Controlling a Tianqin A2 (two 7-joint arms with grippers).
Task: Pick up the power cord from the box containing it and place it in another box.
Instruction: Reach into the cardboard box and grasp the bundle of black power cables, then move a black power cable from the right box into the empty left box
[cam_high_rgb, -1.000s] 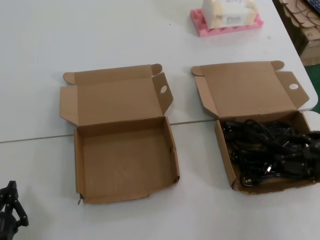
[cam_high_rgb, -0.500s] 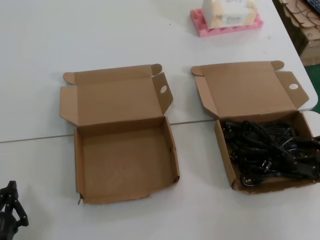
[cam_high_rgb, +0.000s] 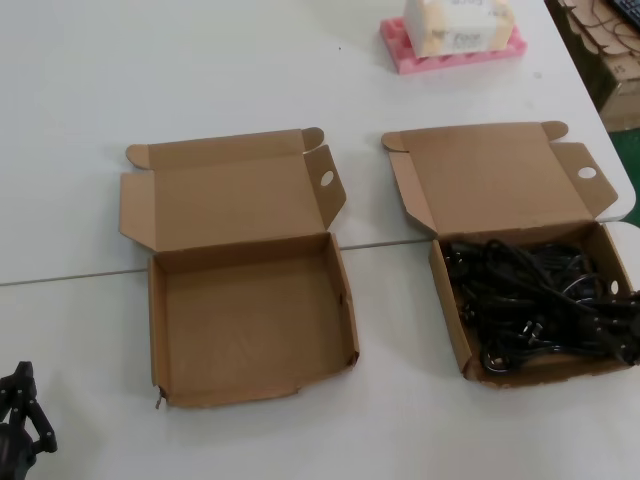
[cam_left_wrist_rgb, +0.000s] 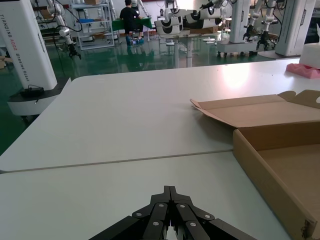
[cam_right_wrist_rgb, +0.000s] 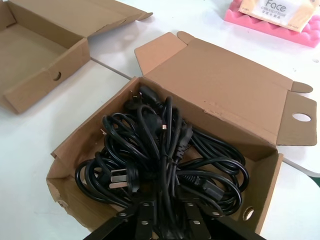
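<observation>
The wide white table (cam_high_rgb: 200, 60) spreads out ahead of both arms, and most of its bare room lies beyond the left gripper. Directly beneath the right gripper (cam_right_wrist_rgb: 165, 220) sits the shallow brown cardboard mailer box with the round-holed side tab (cam_right_wrist_rgb: 90, 130). Its lid is folded flat on the far side, so the tray is open from above. This box stands near the table's right edge, which leaves little room on the outer side of that gripper. To the right gripper's left, a strip of bare table away, lies the matching empty brown cardboard box (cam_right_wrist_rgb: 45, 75). It is also open with its lid laid back, apparently ready to receive. Its low walls mean a carried load need only rise a little to clear both rims. The power cord (cam_right_wrist_rgb: 160, 150) lies inside the box under the right gripper, as slim black cable in a heap of loops with chunky plugs. I cannot separate one bundle from the rest, so a lift may drag neighbouring loops. The right gripper hangs just over this heap, and I cannot tell whether it is parted or clamped. The left gripper (cam_left_wrist_rgb: 170, 192) is parked low over bare table with its tips pressed together, and the empty box is off to its right. Far beyond the right gripper, a pink foam block carrying a white pack (cam_high_rgb: 455, 50) stands well clear.
</observation>
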